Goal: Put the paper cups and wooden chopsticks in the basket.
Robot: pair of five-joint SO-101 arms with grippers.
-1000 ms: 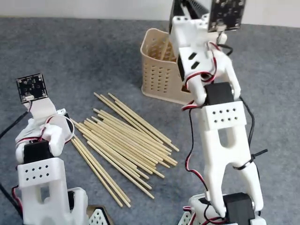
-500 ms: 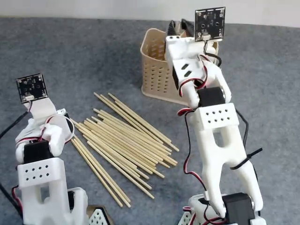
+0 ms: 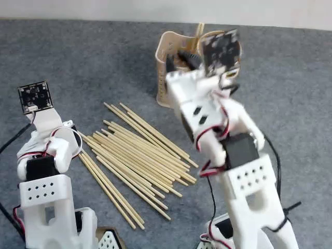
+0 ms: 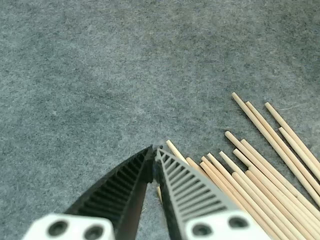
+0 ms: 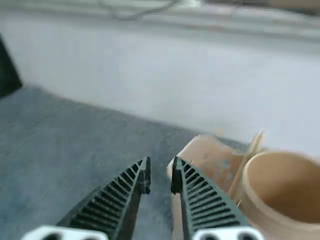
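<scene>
Checking container: I see the beige perforated plastic basket [image 3: 167,83] holding a tan paper cup [image 5: 280,185] and upright wooden chopsticks [image 3: 199,30].
Loose wooden chopsticks [image 3: 140,155]: flat on grey tabletop [image 3: 104,62], long axes diagonal.
Right hand [image 5: 159,172]: slightly parted, empty, above basket.
Left hand [image 4: 153,150]: clenched, empty, beside stick ends.

- This looks like a robotics lab or test bench, not a lived-in room.
- The left arm [image 3: 44,194] and the right arm [image 3: 249,179] are white printed parts with bare red and black wires [image 3: 199,141] and an uncased camera board [image 3: 35,97].
- Grey felt-like matting covers the table [image 3: 104,62], and a plain pale wall [image 3: 78,9] runs along the upper edge.
- Loose wooden chopsticks [image 3: 137,155] and a basket [image 3: 162,67] lie on the matting.
</scene>
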